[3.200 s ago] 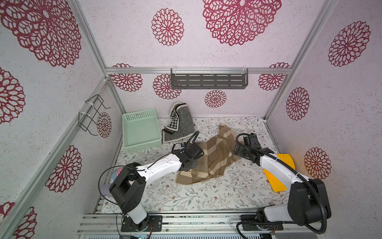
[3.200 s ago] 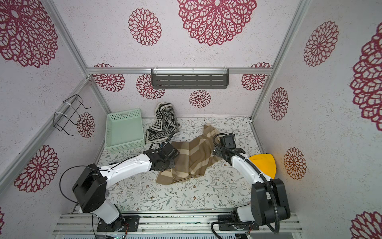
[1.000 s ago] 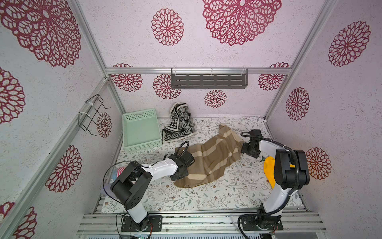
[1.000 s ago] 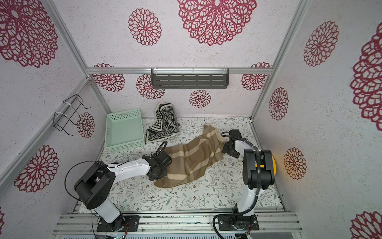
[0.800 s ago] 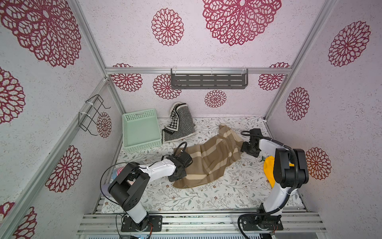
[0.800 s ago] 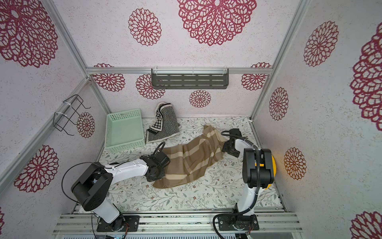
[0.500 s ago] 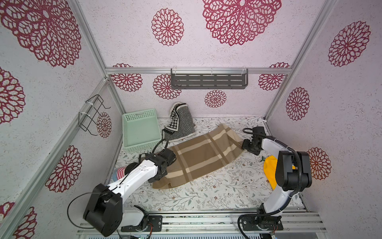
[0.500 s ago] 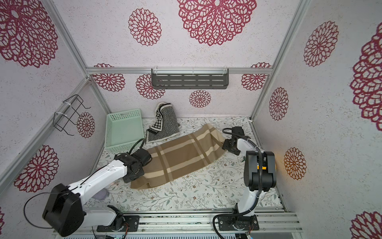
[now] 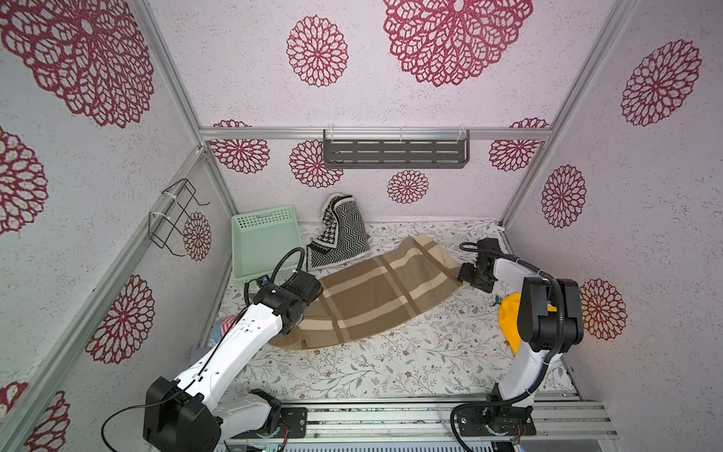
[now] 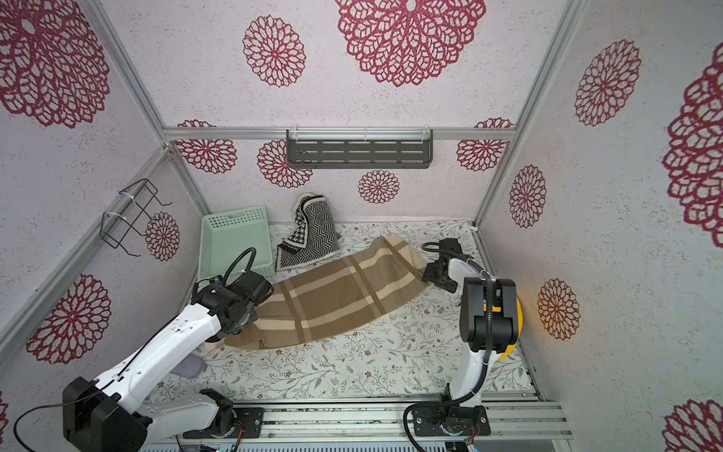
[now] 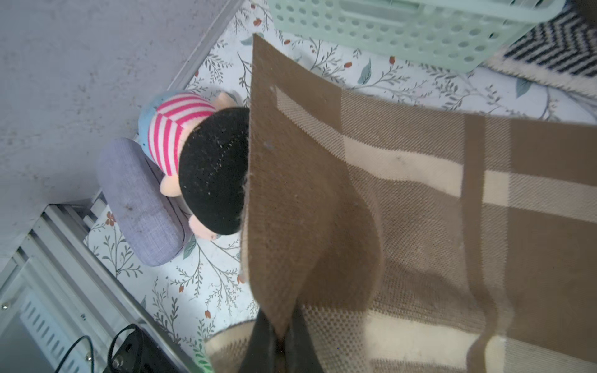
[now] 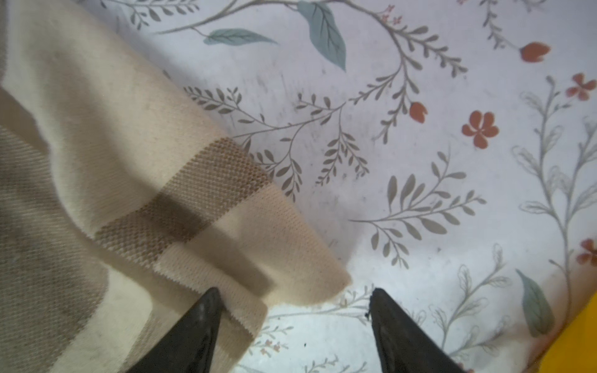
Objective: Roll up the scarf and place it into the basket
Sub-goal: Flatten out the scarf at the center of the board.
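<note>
Bright, even light; soft shadows

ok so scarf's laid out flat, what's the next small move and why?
Probably: the left hand draws its pinched end further out to keep the scarf stretched. The scarf lies spread and unrolled, the left hand is shut on the end nearest the basket, and the right hand is open, the far corner lying loose beside it.

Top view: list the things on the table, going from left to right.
Striped toy → mint-green basket → zigzag cloth → right arm's fingers → yellow object. The scarf stretches from near the basket to those fingers, so it takes no single place.
</note>
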You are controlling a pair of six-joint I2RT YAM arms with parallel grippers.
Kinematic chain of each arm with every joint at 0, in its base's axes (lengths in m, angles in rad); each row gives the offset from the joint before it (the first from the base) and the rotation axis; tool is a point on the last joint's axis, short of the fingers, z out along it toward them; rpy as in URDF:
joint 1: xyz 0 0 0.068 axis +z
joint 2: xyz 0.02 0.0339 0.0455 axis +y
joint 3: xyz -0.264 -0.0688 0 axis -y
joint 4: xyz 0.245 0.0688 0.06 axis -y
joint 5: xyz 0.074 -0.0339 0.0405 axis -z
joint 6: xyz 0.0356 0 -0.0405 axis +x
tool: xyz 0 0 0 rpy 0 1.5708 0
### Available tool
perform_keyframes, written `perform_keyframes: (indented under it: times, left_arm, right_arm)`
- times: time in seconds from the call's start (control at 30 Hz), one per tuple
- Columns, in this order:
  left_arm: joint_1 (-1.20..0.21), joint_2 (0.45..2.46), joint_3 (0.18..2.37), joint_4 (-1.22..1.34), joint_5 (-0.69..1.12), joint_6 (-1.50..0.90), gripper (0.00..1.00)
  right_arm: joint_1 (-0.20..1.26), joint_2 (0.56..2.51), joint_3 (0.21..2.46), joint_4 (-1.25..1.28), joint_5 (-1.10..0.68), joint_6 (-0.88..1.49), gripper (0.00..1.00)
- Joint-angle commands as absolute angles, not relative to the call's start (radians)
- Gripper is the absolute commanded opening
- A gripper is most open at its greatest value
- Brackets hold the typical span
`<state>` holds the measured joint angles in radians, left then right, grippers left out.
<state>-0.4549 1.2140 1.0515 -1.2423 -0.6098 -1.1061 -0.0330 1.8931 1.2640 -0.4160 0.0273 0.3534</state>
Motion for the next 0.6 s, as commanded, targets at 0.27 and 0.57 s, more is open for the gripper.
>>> perform_keyframes:
  times: [0.27, 0.57]
  left_arm:
    - [-0.360, 1.124, 1.304, -1.290, -0.729, -0.939, 0.00]
    - [-0.242, 1.240, 1.580, -1.166, -0.670, -0.684, 0.00]
  right_arm:
    - [-0.061, 1.969, 1.345, -0.400, -0.026, 0.347, 0.27]
    - [-0.182, 2.069, 1.754, -0.537, -0.050, 0.313, 0.00]
